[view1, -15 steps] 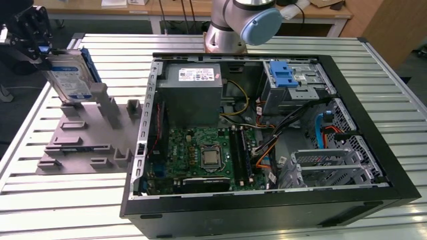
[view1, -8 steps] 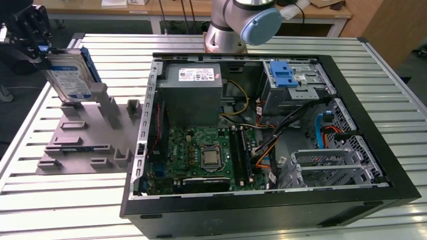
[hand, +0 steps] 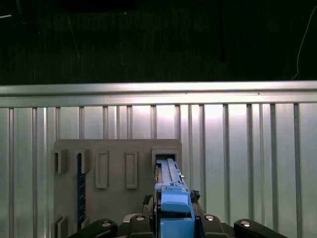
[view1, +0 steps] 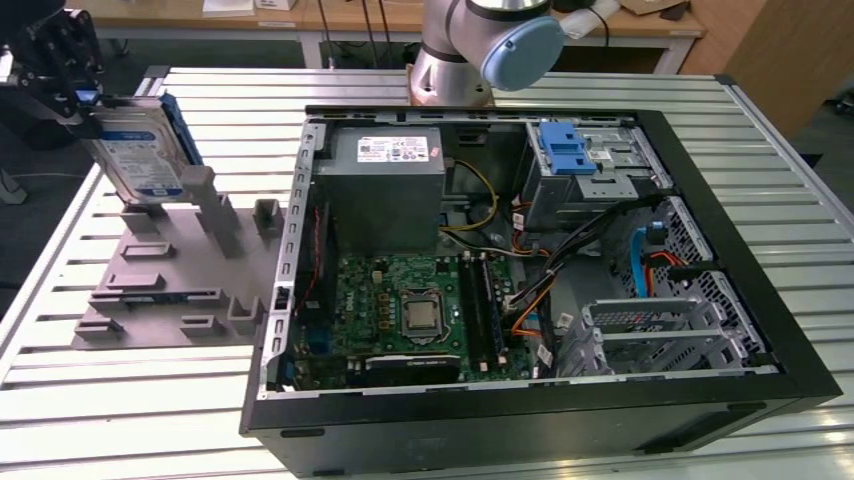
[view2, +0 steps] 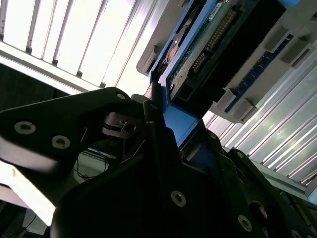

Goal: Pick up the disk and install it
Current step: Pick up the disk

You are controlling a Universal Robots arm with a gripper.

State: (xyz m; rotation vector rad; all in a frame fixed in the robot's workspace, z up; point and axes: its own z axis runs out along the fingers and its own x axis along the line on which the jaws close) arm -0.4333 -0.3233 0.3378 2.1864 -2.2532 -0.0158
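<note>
The disk (view1: 134, 152), a silver drive with a white-and-blue label in a blue bracket, stands on edge at the exterior view's far left. My gripper (view1: 84, 100) is shut on its upper end. Its lower end sits at a slot of the grey holder plate (view1: 147, 290); I cannot tell whether it still touches. The first wrist view shows the disk (hand: 169, 184) edge-on, running from the gripper (hand: 173, 220) down to that slot in the holder plate (hand: 114, 148). In the second wrist view the disk's circuit-board side (view2: 208, 44) and blue bracket (view2: 181, 124) sit between the black fingers (view2: 153, 129).
The open computer case (view1: 747, 260) lies on the slatted metal table (view1: 147, 410), to the exterior view's right of the holder. Inside are a grey power supply box (view1: 387, 195), the motherboard (view1: 400, 310) and a drive cage with a blue latch (view1: 565, 150). The arm's base (view1: 461, 60) stands behind.
</note>
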